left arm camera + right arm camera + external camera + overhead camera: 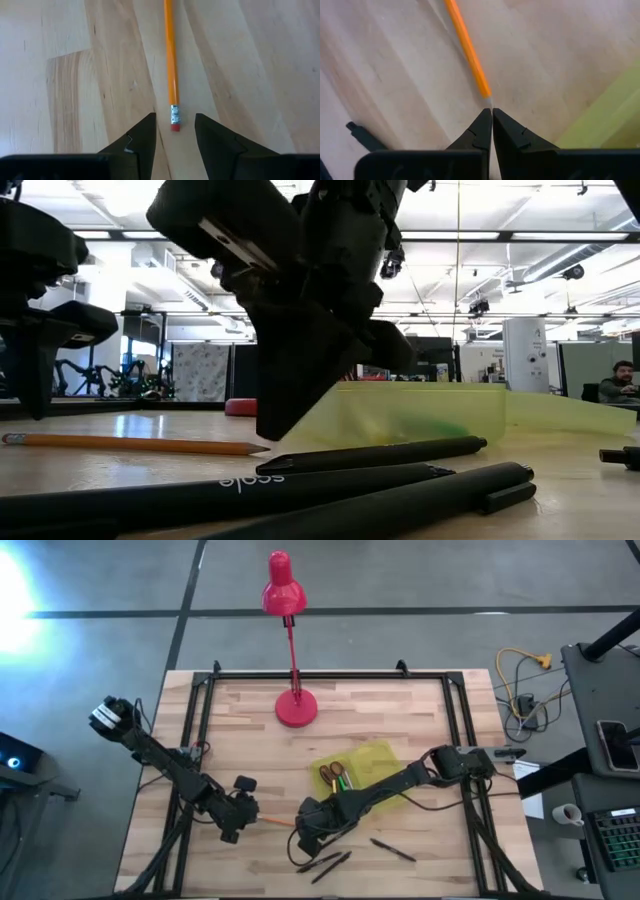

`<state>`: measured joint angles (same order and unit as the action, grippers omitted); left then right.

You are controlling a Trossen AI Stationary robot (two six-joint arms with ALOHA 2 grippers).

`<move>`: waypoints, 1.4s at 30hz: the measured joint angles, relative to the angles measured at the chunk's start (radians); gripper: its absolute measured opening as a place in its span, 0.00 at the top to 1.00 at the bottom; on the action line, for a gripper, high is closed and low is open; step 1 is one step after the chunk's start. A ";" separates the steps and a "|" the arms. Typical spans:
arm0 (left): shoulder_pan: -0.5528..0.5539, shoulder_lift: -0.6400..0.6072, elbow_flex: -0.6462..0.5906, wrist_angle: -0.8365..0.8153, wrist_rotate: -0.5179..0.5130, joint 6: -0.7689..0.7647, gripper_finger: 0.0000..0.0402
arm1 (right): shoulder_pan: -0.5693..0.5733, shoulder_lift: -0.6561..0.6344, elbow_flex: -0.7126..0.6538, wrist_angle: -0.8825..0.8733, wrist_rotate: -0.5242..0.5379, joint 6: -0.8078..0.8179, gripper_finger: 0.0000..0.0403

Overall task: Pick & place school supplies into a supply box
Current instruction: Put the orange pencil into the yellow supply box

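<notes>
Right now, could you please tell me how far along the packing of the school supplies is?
Done: the scissors and a green marker lie in the open box. In hand: nothing is gripped; the orange pencil lies on the table between both grippers, the left gripper open at its eraser end, the right gripper shut at its tip. Left: that pencil and the black pens on the table.

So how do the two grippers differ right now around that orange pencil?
The left gripper is open, its fingers straddling the orange pencil's eraser end; the right gripper is shut, its tips at the pencil's sharpened end. The left sits away from the yellow-green box; the right is beside it. Both hang low over the table.
</notes>
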<state>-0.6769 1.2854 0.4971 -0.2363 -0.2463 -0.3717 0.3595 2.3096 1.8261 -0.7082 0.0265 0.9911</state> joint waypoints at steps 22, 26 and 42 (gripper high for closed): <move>0.000 0.000 -0.003 -0.003 0.000 0.000 0.70 | -0.018 0.001 -0.001 0.024 0.029 0.004 0.98; 0.000 0.000 -0.004 -0.003 0.000 -0.001 0.70 | -0.017 0.001 -0.001 0.037 0.029 0.004 0.98; 0.000 0.000 -0.004 -0.003 0.000 -0.008 0.70 | -0.005 0.007 -0.001 0.035 0.027 0.030 0.98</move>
<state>-0.6773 1.2858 0.4931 -0.2394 -0.2466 -0.3798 0.3542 2.3165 1.8252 -0.6728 0.0534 1.0214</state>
